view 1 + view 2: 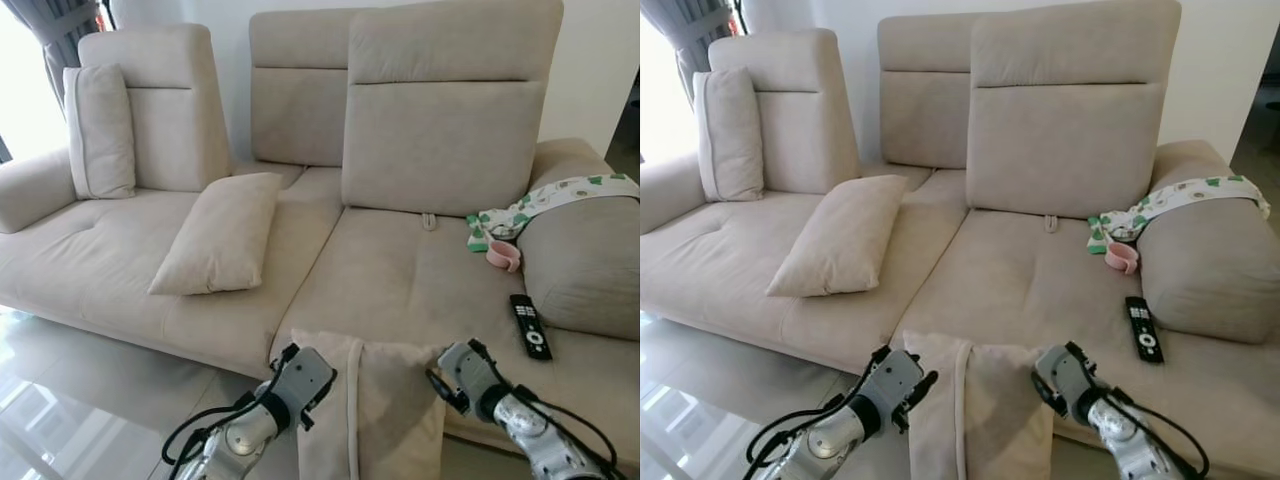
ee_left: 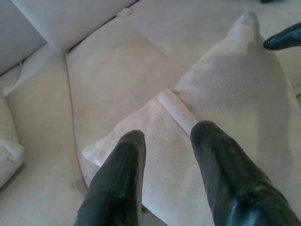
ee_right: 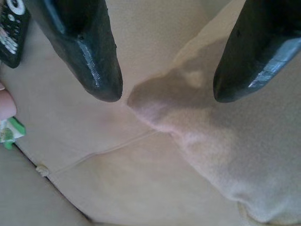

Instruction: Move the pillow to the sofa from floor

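- The beige pillow (image 1: 375,400) sits upright between the two hands, its top edge leaning on the front of the sofa (image 1: 400,270) seat.
- The left hand (image 2: 164,141) presses the pillow's left side, fingers spread apart, gripping nothing.
- The right hand (image 3: 164,92) is at the pillow's right corner, fingers wide apart, also gripping nothing.
- A second pillow (image 1: 218,235) lies on the left seat; a remote (image 1: 528,325) lies beside the right armrest.
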You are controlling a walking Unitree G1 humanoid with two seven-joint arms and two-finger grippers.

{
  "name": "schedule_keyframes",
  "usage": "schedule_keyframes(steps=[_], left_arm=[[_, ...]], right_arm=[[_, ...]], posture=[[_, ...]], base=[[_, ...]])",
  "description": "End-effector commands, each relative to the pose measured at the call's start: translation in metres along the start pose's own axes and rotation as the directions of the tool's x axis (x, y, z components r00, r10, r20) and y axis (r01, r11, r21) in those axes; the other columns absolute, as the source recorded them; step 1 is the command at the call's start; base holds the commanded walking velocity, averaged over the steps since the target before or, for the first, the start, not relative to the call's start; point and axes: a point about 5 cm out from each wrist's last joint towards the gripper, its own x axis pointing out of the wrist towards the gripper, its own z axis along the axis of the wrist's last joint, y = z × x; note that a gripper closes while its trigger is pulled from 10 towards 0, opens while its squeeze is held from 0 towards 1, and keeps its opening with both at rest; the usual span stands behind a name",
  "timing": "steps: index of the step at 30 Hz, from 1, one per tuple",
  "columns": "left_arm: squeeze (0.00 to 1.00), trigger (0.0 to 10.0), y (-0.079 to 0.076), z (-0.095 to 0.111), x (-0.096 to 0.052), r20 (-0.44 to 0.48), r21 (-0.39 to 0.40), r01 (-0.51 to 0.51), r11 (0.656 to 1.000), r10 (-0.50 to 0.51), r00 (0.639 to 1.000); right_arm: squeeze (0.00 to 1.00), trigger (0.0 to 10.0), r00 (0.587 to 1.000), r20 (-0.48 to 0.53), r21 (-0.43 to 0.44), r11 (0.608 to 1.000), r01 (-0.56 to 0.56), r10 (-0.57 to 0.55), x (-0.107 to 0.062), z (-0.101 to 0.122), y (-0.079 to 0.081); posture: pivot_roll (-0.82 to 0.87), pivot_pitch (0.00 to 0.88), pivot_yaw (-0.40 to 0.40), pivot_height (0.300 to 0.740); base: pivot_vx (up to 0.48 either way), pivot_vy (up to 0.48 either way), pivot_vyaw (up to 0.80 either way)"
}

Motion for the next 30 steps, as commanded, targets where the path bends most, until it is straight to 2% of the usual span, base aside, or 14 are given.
schedule_keyframes(steps=[1,8,11,13,15,23,26,27,28,30], left_arm=[[0.0,10.0,0.002,-0.007,-0.009,-0.041,0.027,0.007,1.0,-0.006,0.999],[0.0,10.0,0.005,-0.008,-0.016,-0.055,0.041,0.004,0.999,-0.002,0.998],[0.0,10.0,0.01,-0.008,-0.025,-0.065,0.064,-0.003,0.998,0.007,0.998],[0.0,10.0,0.01,-0.008,-0.025,-0.065,0.064,-0.003,0.998,0.007,0.998],[0.0,10.0,0.011,-0.006,-0.031,-0.075,0.077,-0.004,0.997,0.01,0.997],[0.0,10.0,0.014,-0.005,-0.04,-0.095,0.09,-0.006,0.996,0.015,0.995],[0.0,10.0,0.014,-0.005,-0.041,-0.098,0.094,-0.01,0.996,0.019,0.995],[0.0,10.0,0.014,-0.004,-0.042,-0.101,0.097,-0.014,0.995,0.024,0.995],[0.0,10.0,0.014,-0.004,-0.042,-0.103,0.096,-0.019,0.995,0.029,0.994],[0.0,10.0,0.014,-0.004,-0.042,-0.103,0.096,-0.019,0.995,0.029,0.994]], right_arm=[[0.0,10.0,1.0,0.014,-0.037,0.999,-0.026,0.027,0.003,0.004,-0.001],[0.0,10.0,0.999,0.017,-0.069,0.997,-0.032,0.033,0.006,0.006,-0.006],[0.0,10.0,0.996,0.031,-0.124,0.989,-0.078,0.083,0.013,0.01,-0.001],[0.0,10.0,0.996,0.031,-0.124,0.989,-0.078,0.083,0.013,0.01,-0.001],[0.0,10.0,0.995,0.034,-0.17,0.982,-0.084,0.092,0.019,0.015,-0.001],[0.0,10.0,0.998,0.012,-0.206,0.976,-0.065,0.069,0.024,0.016,-0.003],[0.0,10.0,0.997,-0.007,-0.194,0.978,-0.074,0.074,0.025,0.014,0.0],[0.0,8.8,0.996,-0.019,-0.173,0.981,-0.088,0.086,0.026,0.013,0.002],[0.0,0.1,0.996,-0.019,-0.158,0.983,-0.088,0.086,0.026,0.012,0.003],[0.0,0.1,0.996,-0.019,-0.158,0.983,-0.088,0.086,0.026,0.012,0.003]], posture=[[0.24,0.13,0.107,0.497],[0.27,0.149,0.116,0.497],[0.3,0.173,0.131,0.497],[0.3,0.173,0.131,0.497],[0.33,0.185,0.137,0.497],[0.36,0.195,0.147,0.497],[0.38,0.195,0.145,0.497],[0.38,0.194,0.143,0.497],[0.39,0.192,0.141,0.497],[0.39,0.192,0.141,0.497]], base=[[0.0,0.0,0.0],[0.0,0.0,0.0],[0.0,0.0,0.0],[0.0,0.0,0.0],[0.0,0.0,0.0],[0.0,0.0,0.0],[0.0,0.0,0.0],[0.0,0.0,0.0],[0.0,0.0,0.0],[0.0,0.0,0.0]])
